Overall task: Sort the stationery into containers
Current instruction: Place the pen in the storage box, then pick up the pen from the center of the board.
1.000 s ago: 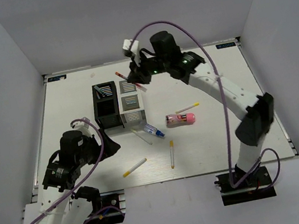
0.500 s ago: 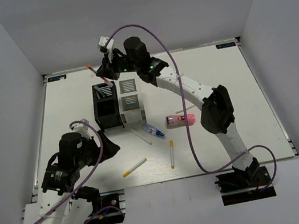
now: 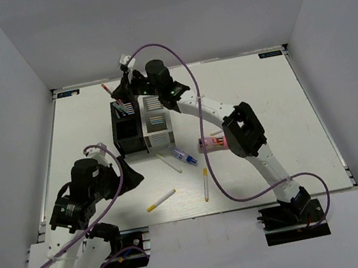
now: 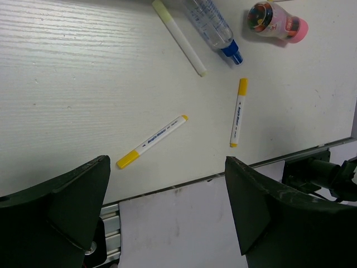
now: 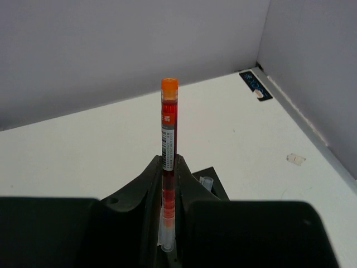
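Stationery is being sorted on the white table (image 3: 262,91), and the big change of the last second is coming from the right arm (image 3: 231,114). It is swinging from the right of the containers across to their far left corner, so it is now stretching over the middle of the table. The left arm (image 3: 78,193) is not moving at all. The left gripper (image 4: 166,167) is hanging near its base with the jaws spread wide and nothing between them.

The black container (image 3: 129,132) and the white-grey container (image 3: 157,129) are standing side by side as before. The right gripper (image 3: 119,96) is now hovering just over the far compartment of the black one. Its jaws are pinching the red pen (image 5: 169,117), which is lying along the fingers with its orange cap away from the wrist camera. I am judging that this pen is about to go down into that compartment, where at least one pen is already standing.

At least five loose pieces are waiting unmoved near the containers:
- the pink cylinder (image 3: 214,143)
- the blue-clear bottle (image 3: 183,156)
- the green-ended pen (image 3: 169,163)
- the yellow-ended pen (image 3: 161,200)
- the second yellow pen (image 3: 206,185)
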Robot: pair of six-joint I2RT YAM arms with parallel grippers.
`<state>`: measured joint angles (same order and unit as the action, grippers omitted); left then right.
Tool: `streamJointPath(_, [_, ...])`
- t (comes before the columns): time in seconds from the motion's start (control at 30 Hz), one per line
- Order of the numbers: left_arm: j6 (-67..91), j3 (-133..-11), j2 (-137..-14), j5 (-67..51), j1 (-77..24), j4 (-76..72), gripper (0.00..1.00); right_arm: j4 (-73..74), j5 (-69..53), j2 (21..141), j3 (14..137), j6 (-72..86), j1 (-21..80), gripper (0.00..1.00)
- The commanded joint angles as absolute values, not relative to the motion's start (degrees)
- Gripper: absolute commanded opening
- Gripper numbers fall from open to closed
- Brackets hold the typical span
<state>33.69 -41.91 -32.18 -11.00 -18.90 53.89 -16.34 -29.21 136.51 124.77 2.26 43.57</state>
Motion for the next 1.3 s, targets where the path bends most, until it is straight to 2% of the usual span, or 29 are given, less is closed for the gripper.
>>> streamJointPath(0.0, [34.36, -42.63, -32.26, -11.25, -19.07, 54.76, 0.94, -21.71, -28.04, 138.78, 127.97, 3.26, 43.51, 0.00])
streamJointPath(0.3, [34.37, -43.68, -32.26, -11.25, -19.07, 57.04, 0.94, -23.38, -25.31, 141.50, 127.79, 1.32, 43.07, 0.00])
streamJointPath(0.47, [34.37, -43.68, -33.66, -13.26, -19.07, 55.82, 0.94, -23.20, -25.22, 140.02, 125.51, 1.06, 42.45, 0.45])
streamJointPath(0.6, [33.76, -42.55, -36.12, -15.03, -19.07, 54.24, 0.94, -21.98, -26.36, 137.38, 123.49, 0.79, 41.75, 0.54])
streamJointPath(0.77, [32.52, -42.01, -39.63, -16.61, -19.07, 52.04, 0.94, -17.50, -27.33, 129.04, 121.29, 0.26, 39.82, 0.52])
streamJointPath(0.93, [29.54, -42.54, -43.32, -20.55, -19.07, 49.75, 0.93, -3.89, -26.72, 118.66, 121.20, 0.26, 35.61, 0.30])
streamJointPath(1.07, [27.43, -42.54, -46.39, -23.37, -19.59, 47.72, 0.92, 15.66, -27.86, 107.36, 116.82, -4.83, 32.26, 0.28])
streamJointPath(1.1, [26.90, -42.54, -47.36, -23.38, -20.12, 46.94, 0.92, 18.17, -27.69, 105.92, 113.15, -5.62, 31.65, 0.32])
streamJointPath(1.13, [26.89, -42.54, -48.50, -23.38, -20.13, 46.93, 0.92, 22.89, -27.69, 104.69, 111.72, -7.97, 29.81, 0.41])
streamJointPath(1.27, [24.70, -45.69, -54.92, -23.38, -23.37, 45.70, 0.92, 32.24, -26.90, 93.28, 100.13, -12.03, 25.32, 0.57])
